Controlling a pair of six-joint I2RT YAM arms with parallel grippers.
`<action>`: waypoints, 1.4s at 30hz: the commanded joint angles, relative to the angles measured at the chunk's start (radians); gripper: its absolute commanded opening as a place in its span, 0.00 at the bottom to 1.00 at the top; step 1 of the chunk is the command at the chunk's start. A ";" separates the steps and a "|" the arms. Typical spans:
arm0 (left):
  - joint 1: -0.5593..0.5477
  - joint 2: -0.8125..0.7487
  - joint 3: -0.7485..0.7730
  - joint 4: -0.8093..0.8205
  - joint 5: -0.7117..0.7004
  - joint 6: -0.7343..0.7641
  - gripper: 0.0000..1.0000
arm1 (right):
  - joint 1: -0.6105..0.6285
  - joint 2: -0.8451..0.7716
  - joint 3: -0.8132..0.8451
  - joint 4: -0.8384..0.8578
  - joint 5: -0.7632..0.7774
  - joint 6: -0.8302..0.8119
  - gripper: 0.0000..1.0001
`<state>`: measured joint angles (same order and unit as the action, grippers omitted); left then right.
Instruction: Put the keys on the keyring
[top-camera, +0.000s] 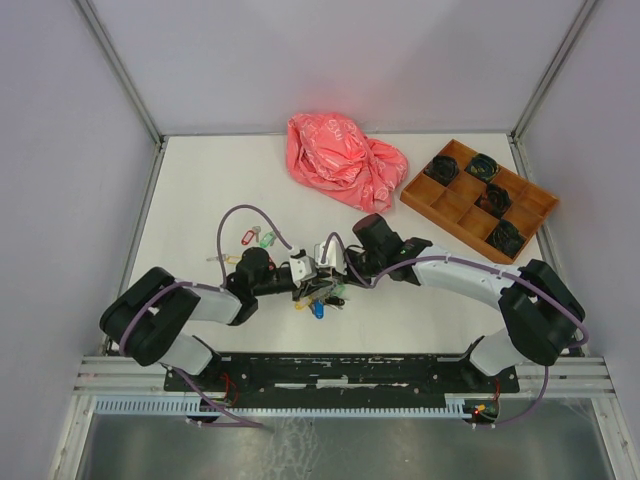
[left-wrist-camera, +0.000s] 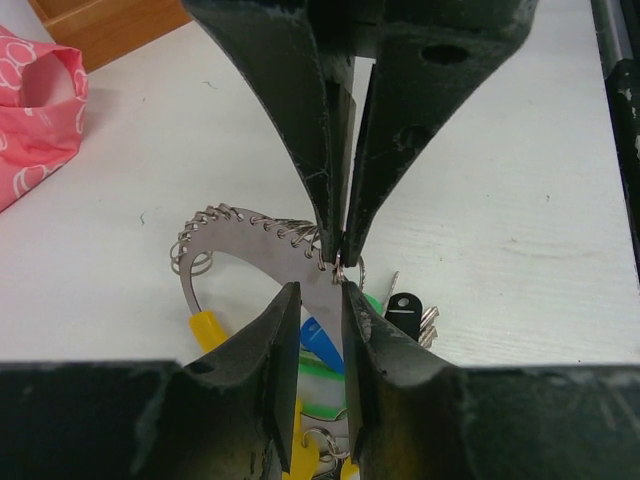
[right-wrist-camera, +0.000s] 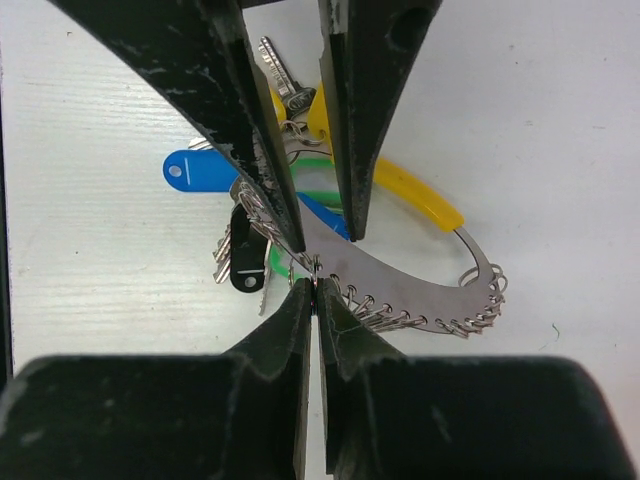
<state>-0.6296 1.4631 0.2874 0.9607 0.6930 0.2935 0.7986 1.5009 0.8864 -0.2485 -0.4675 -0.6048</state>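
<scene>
At the middle of the surface (top-camera: 200, 200), both hands meet over the keyring (right-wrist-camera: 400, 275). The right hand (right-wrist-camera: 315, 287) is pinched almost closed on a small loop (right-wrist-camera: 316, 265) at its edge. The left hand (left-wrist-camera: 320, 292) stands part open, astride the band. A blue-tagged key (right-wrist-camera: 195, 172) and a black-tagged key (right-wrist-camera: 247, 270) bunch there, seemingly threaded. A red-tagged key (top-camera: 247, 238) and a green-tagged key (top-camera: 266, 240) lie loose nearby, probably still to be added. The pink bag (top-camera: 345, 160) and wooden tray (top-camera: 533, 203) sit well apart, obstructing nothing.

The keyring (right-wrist-camera: 400, 272) is seen as silver with a yellow sleeve, and the keys (right-wrist-camera: 283, 82) are tagged in blue, green, black and yellow. A pink-red bag (top-camera: 340, 158) is patterned with white rings. The tray (top-camera: 452, 208) is coloured orange-brown, the table (top-camera: 200, 180) white.
</scene>
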 joint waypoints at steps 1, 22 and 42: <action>0.001 0.034 0.033 0.068 0.075 0.044 0.29 | 0.007 -0.012 0.034 0.043 -0.024 -0.029 0.12; 0.002 0.108 0.027 0.152 0.045 -0.011 0.18 | 0.007 -0.059 -0.013 0.117 -0.048 -0.011 0.11; 0.004 0.121 0.017 0.262 0.066 -0.087 0.05 | 0.007 -0.062 -0.035 0.129 -0.069 0.013 0.10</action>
<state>-0.6277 1.5810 0.2928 1.1107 0.7383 0.2356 0.7986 1.4670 0.8536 -0.1699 -0.5041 -0.6090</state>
